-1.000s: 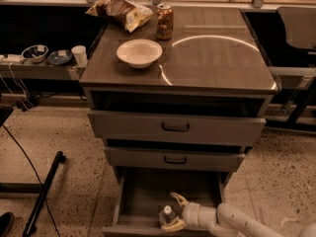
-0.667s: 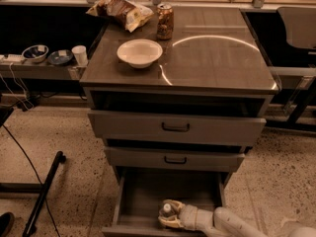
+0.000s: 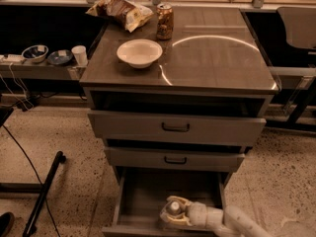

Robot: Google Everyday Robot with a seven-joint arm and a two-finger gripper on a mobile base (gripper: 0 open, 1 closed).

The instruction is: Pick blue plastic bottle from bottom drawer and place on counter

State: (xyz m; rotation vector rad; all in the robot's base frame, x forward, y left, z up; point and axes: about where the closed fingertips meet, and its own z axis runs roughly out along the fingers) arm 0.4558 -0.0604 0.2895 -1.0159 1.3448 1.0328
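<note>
The blue plastic bottle [image 3: 174,208] is being lifted at the front of the open bottom drawer [image 3: 148,186], where the gripper [image 3: 169,215] is pinching it between its fingers, below the counter [image 3: 217,58].

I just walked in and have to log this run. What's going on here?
The robot's arm reaches down into the open bottom drawer, and its gripper is at the blue plastic bottle near the drawer's front. The bottle is low in the drawer and not yet on the counter. A white bowl, a drink can and a snack bag sit on the counter's left and back part.
</note>
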